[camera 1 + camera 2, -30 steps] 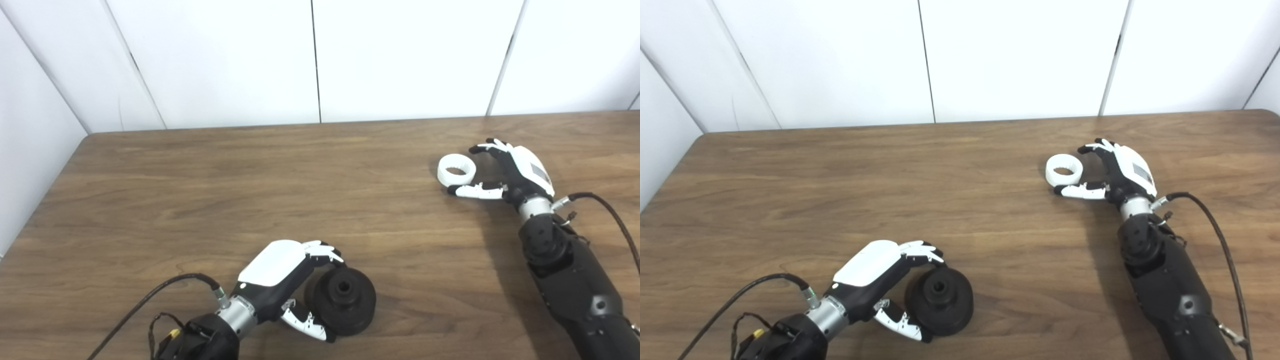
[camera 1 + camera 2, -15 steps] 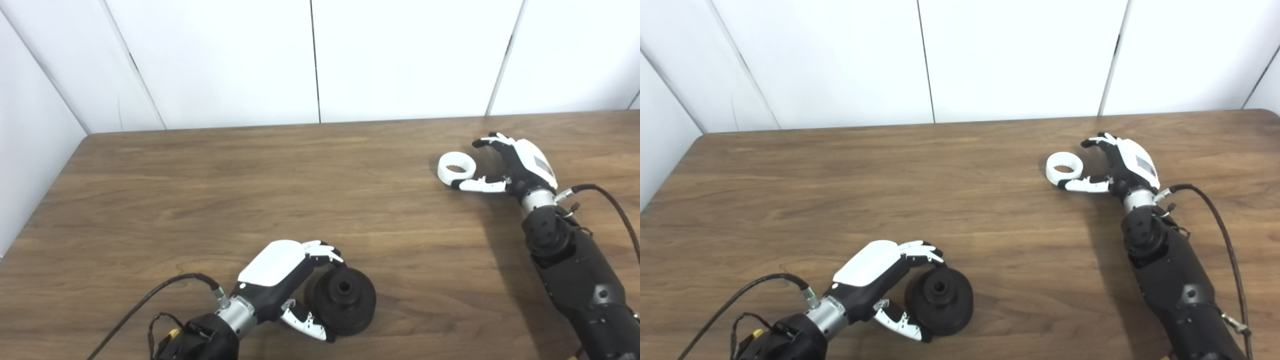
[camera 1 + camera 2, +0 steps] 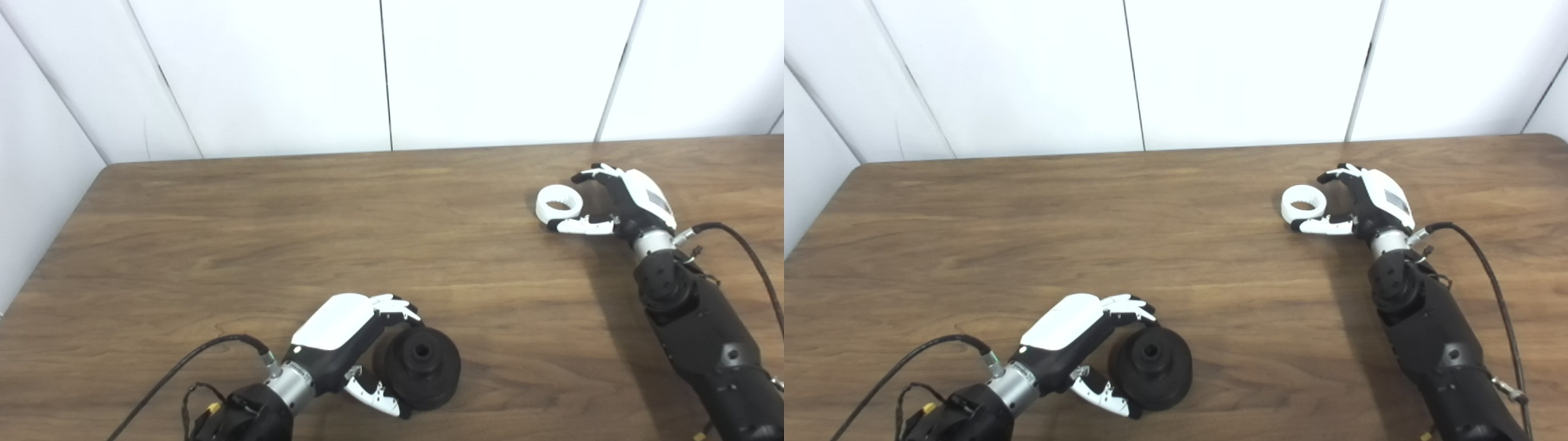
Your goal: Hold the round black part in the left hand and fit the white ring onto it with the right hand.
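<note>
The small white plastic ring [image 3: 558, 205] lies flat on the brown wooden surface [image 3: 306, 233], just left of the unclosed right hand [image 3: 618, 199]; the left hand [image 3: 349, 343] cups the round black part [image 3: 422, 367].

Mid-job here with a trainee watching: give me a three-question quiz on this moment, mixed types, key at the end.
1. True or false: the white ring is already seated on the round black part.
2. Multiple choice: where is the right hand? A) lifted high over the table's middle B) open beside the white ring, thumb below it, fingers above C) resting on the round black part
3. Fill in: the left hand is cupped around the ____.

Key: 1 false, the ring lies far across the table from the part. 2 B. 3 round black part.
</note>
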Motion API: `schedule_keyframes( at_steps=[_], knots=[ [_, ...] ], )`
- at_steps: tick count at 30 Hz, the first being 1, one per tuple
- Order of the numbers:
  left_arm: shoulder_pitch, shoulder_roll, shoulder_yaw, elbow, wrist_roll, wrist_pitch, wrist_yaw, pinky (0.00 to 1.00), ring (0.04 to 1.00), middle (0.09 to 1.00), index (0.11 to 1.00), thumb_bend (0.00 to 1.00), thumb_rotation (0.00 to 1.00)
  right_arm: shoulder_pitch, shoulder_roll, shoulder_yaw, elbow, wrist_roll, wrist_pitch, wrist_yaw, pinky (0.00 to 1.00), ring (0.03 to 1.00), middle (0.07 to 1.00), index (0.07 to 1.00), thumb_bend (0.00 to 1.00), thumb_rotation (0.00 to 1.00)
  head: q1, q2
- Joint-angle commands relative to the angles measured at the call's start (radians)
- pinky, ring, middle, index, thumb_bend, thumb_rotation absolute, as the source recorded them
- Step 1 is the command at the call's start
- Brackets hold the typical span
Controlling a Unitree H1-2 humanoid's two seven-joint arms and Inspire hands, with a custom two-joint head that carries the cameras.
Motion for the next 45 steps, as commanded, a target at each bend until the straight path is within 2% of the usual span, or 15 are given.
schedule_keyframes(
  at_steps=[1, 14, 34, 45],
  knots=[
    [-0.015, 0.0, 0.003, -0.015, 0.0, -0.01, 0.003, 0.84, 0.92, 0.868, 0.698, 0.87, 0.21, -0.055, -0.002, 0.008, -0.013, 0.004, -0.018, 0.003, 0.89, 0.977, 0.93, 0.746, 0.85, 0.38, 0.002, 0.0],
    [-0.012, -0.003, 0.004, -0.009, 0.001, -0.014, 0.011, 0.84, 0.918, 0.868, 0.696, 0.87, 0.2, -0.059, 0.005, 0.024, -0.017, 0.007, -0.019, 0.007, 0.91, 0.979, 0.934, 0.741, 0.85, 0.38, 0.004, 0.004],
    [-0.01, -0.003, 0.007, -0.02, 0.0, -0.001, -0.004, 0.85, 0.924, 0.874, 0.706, 0.86, 0.22, -0.059, 0.016, 0.027, -0.001, 0.015, -0.033, -0.008, 0.92, 0.985, 0.933, 0.704, 0.81, 0.32, 0.011, 0.006],
    [-0.005, -0.01, 0.01, -0.016, 0.008, -0.005, 0.009, 0.84, 0.916, 0.866, 0.699, 0.87, 0.2, -0.06, 0.014, 0.027, 0.01, 0.02, -0.044, -0.02, 0.92, 0.989, 0.933, 0.694, 0.82, 0.33, 0.013, 0.007]
  ],
)
